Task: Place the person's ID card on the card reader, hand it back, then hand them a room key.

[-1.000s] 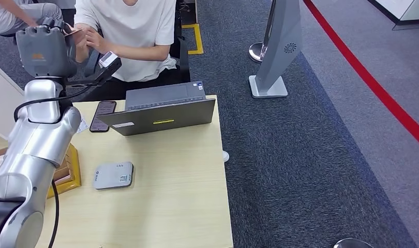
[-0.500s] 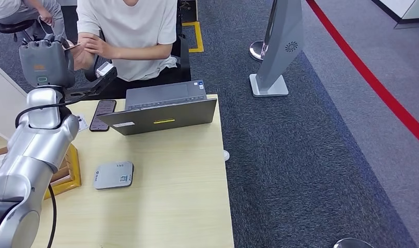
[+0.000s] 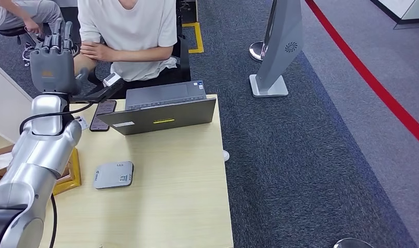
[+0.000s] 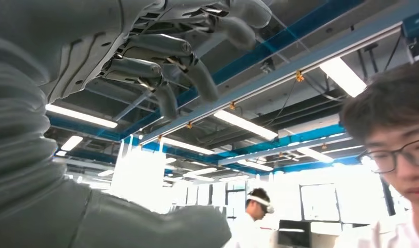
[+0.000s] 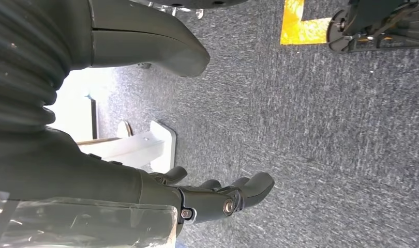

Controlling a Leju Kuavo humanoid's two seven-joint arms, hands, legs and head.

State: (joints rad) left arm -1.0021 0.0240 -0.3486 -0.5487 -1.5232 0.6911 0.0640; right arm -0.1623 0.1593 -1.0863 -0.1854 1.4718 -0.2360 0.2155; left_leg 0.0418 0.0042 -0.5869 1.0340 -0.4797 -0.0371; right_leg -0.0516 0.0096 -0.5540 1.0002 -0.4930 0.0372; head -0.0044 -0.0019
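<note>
My left hand (image 3: 52, 62) is raised over the table's far left corner in the head view, fingers pointing up but still partly bent, holding nothing. In the left wrist view its fingers (image 4: 166, 57) are partly bent and bare against the ceiling. A seated person in a white shirt (image 3: 130, 31) faces me just beyond it, one hand resting on their other arm close to my hand. No card is visible in that hand. The grey card reader (image 3: 113, 174) lies flat on the table with nothing on it. My right hand (image 5: 218, 199) hangs over carpet, fingers loosely extended and empty.
A grey laptop (image 3: 161, 111) stands at the table's far edge with a dark phone (image 3: 102, 114) to its left. A small white card (image 3: 82, 123) lies beside my forearm. A yellow-edged wooden tray (image 3: 68, 173) sits at the left edge. A grey sign stand (image 3: 280, 51) is on the carpet.
My left hand held a thin card out to the person; the person took it and drew their hands back. My fingers have since partly straightened upward, empty, and the hand has come down slightly.
</note>
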